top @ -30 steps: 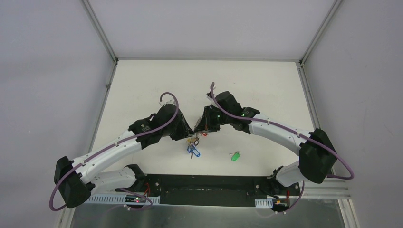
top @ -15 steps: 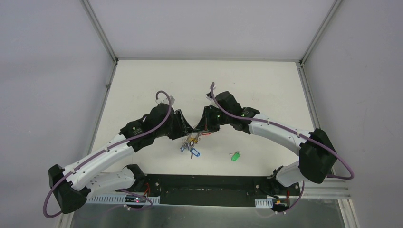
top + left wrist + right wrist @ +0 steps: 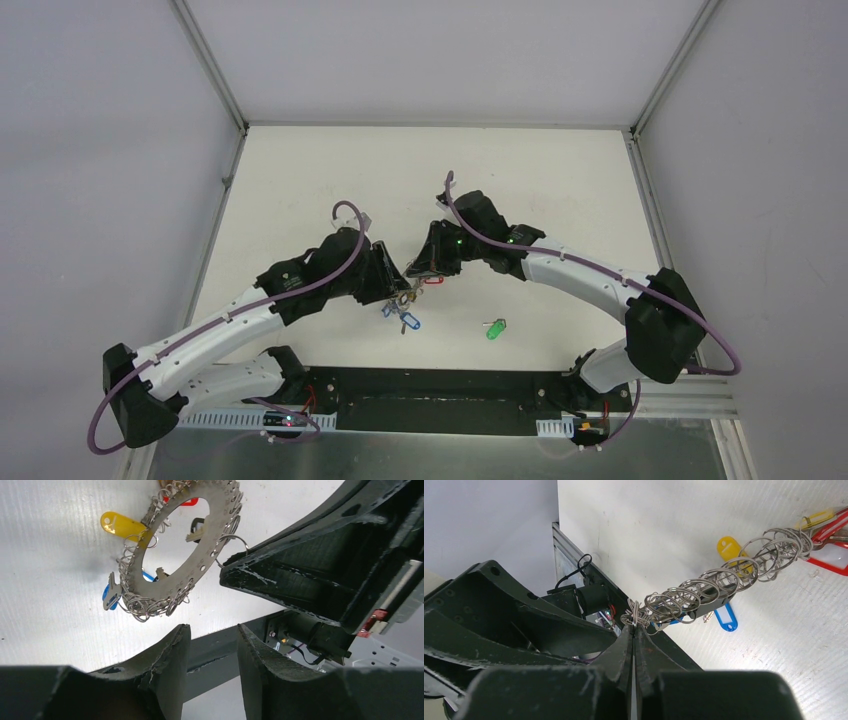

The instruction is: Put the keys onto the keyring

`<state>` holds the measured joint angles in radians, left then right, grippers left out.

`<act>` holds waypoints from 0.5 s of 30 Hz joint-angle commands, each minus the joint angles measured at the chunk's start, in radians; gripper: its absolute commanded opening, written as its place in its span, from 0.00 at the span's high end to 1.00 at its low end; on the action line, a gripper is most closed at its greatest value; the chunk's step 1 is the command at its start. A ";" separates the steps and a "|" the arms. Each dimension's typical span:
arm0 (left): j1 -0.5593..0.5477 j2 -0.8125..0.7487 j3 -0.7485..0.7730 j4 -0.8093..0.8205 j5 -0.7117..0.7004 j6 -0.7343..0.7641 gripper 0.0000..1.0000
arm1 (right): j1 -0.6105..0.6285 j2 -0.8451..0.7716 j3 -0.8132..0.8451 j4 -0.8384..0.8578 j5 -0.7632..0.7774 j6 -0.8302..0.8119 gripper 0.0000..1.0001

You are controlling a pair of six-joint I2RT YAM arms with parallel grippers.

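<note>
Jaws of the right gripper (image 3: 633, 625) are clenched on one small wire loop at the rim of the keyring (image 3: 724, 582). The ring stretches away from them edge-on, about the middle of the tabletop (image 3: 300, 170). Facing it, the left gripper (image 3: 214, 629) stands released with nothing between its jaws; the flat of the ring is just beyond its fingertips, apart from them.

A blue-tagged key (image 3: 408, 321) sits right by the ring on its near side; whether it is threaded already I cannot tell. The green-tagged key (image 3: 496, 328) lies loose on the tabletop, towards the near edge and to the right of both grippers, well apart from the ring. Its long axis seems to run roughly along that edge, though it is small in view.

It lies closer to the right arm, but that one is busy, so I judge the free left gripper must reach across for it.
</note>
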<state>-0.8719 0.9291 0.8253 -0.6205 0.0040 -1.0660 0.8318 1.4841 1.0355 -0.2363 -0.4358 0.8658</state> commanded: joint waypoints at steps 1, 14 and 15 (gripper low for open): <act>-0.012 0.011 -0.016 0.004 -0.045 -0.018 0.59 | -0.005 -0.013 0.018 0.073 -0.029 0.023 1.00; -0.011 0.051 -0.024 0.047 -0.113 -0.030 0.54 | -0.007 -0.015 0.011 0.084 -0.039 0.022 1.00; -0.010 0.052 -0.025 0.058 -0.117 -0.029 0.55 | -0.007 -0.015 0.011 0.084 -0.041 0.023 1.00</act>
<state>-0.8719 0.9798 0.8043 -0.6189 -0.0624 -1.0878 0.8288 1.4841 1.0355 -0.2287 -0.4442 0.8703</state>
